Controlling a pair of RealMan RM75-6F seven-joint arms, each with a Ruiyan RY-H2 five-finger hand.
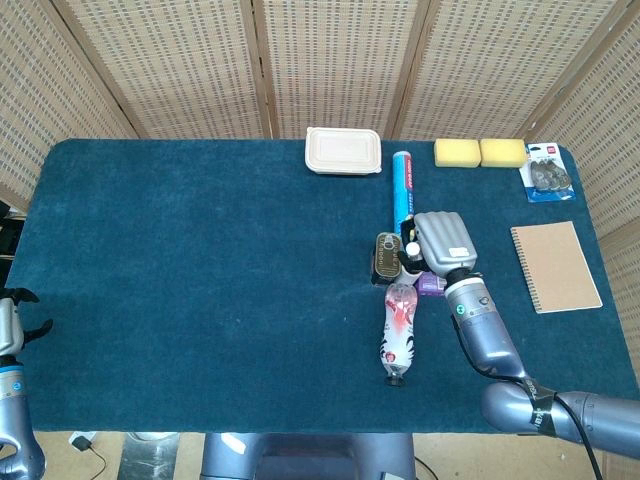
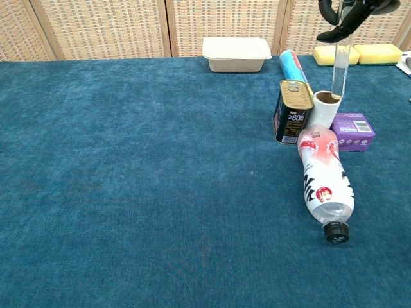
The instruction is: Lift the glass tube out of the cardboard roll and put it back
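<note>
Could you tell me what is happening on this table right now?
The right hand holds the glass tube upright by its top, directly over the cardboard roll, the tube's lower end about level with the roll's open mouth. The roll stands between a tin can and a purple box, behind a plastic bottle lying on its side. The left hand sits idle at the table's near left edge.

Head overhead, chest low, seemingly sharing table (image 1: 200, 260).

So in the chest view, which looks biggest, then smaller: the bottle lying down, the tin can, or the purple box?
1. Bottle, clearly biggest, though it is also nearest the camera.
2. Tin can.
3. Purple box, smallest, partly hidden by the bottle.
</note>
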